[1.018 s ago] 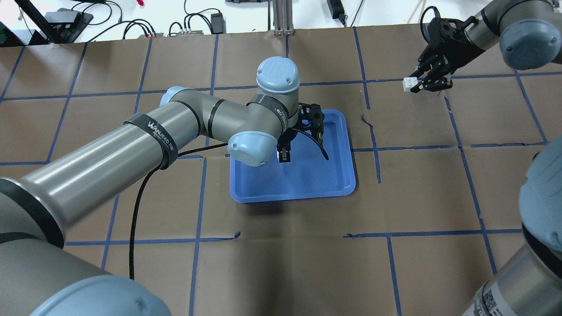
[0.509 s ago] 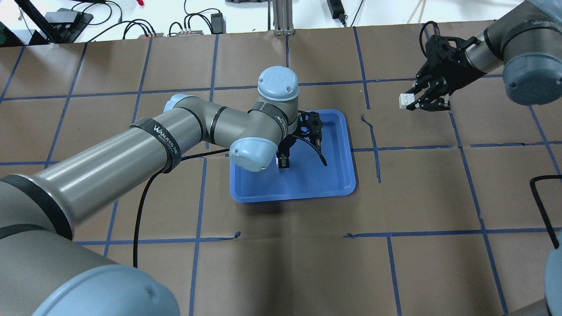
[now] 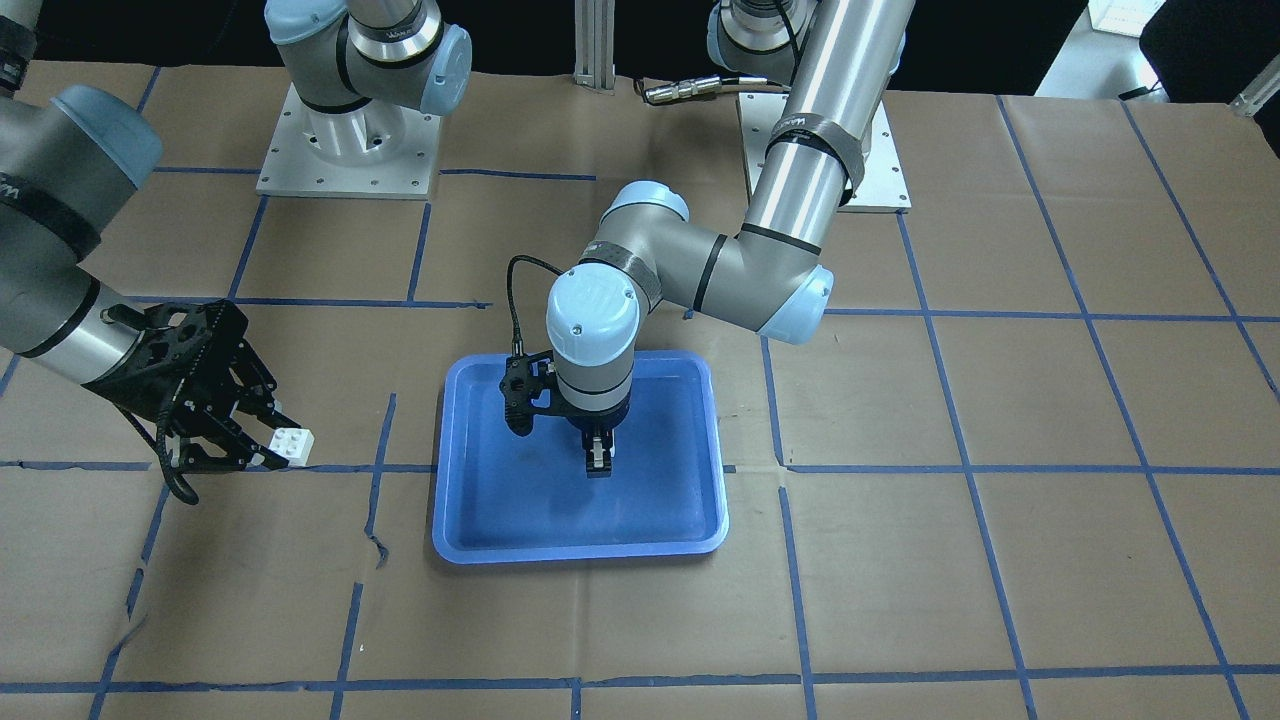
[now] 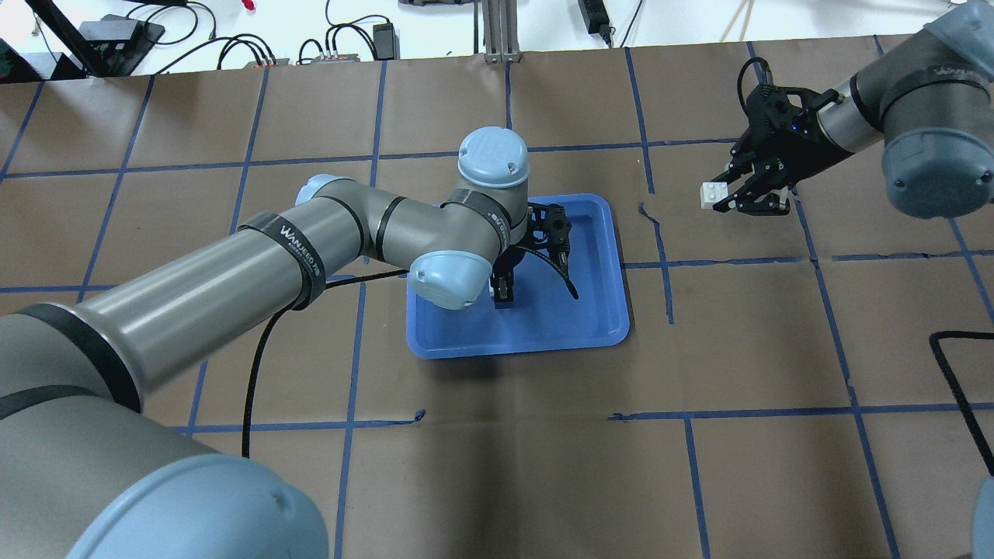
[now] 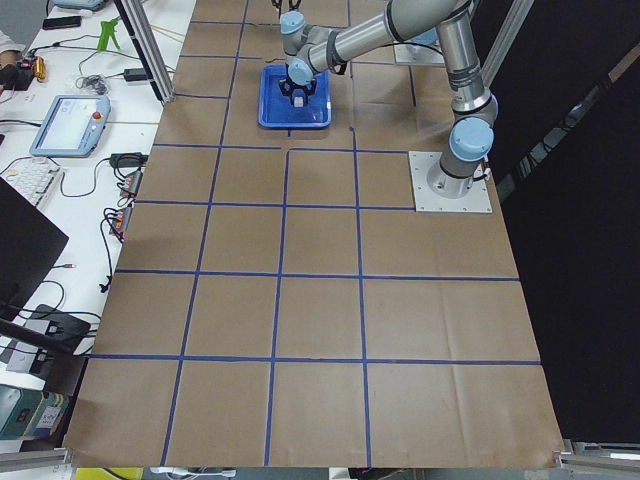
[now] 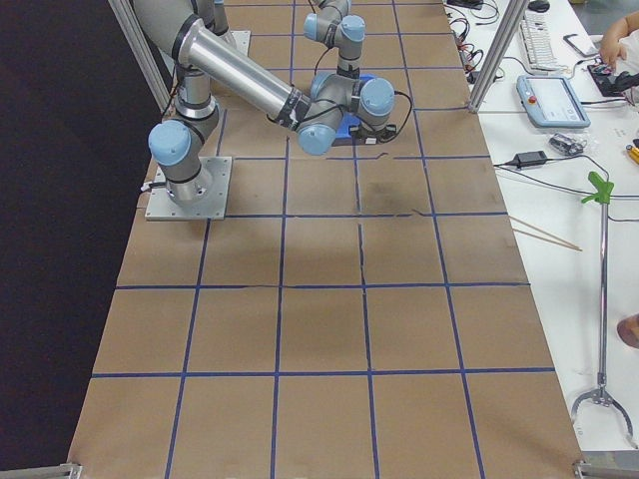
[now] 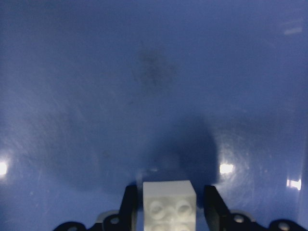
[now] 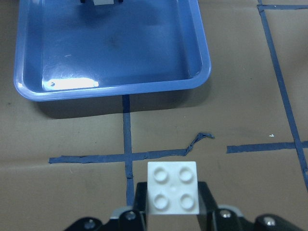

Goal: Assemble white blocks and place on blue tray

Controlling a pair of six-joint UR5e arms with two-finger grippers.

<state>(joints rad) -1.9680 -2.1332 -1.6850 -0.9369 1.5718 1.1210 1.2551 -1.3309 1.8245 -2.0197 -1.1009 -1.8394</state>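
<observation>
The blue tray (image 4: 606, 330) lies mid-table, also in the front view (image 3: 470, 545) and the right wrist view (image 8: 110, 90). My left gripper (image 4: 503, 295) points down inside the tray, opening around a white block (image 7: 169, 191) on the tray floor (image 7: 154, 72). It also shows in the front view (image 3: 597, 462). My right gripper (image 4: 724, 199) is to the tray's right, above the paper, shut on a second white studded block (image 4: 710, 194), studs up in the right wrist view (image 8: 173, 186). That block also shows in the front view (image 3: 291, 445).
The table is covered in brown paper with blue tape lines. A black cable (image 4: 248, 373) trails from the left arm. Another cable (image 4: 959, 373) lies at the right. Torn tape (image 4: 648, 213) sits between tray and right gripper. Electronics and cables line the far edge.
My right gripper has carried its white block left and nearer, toward the tray. My left gripper has shifted slightly nearer and lower inside the tray, now opening.
</observation>
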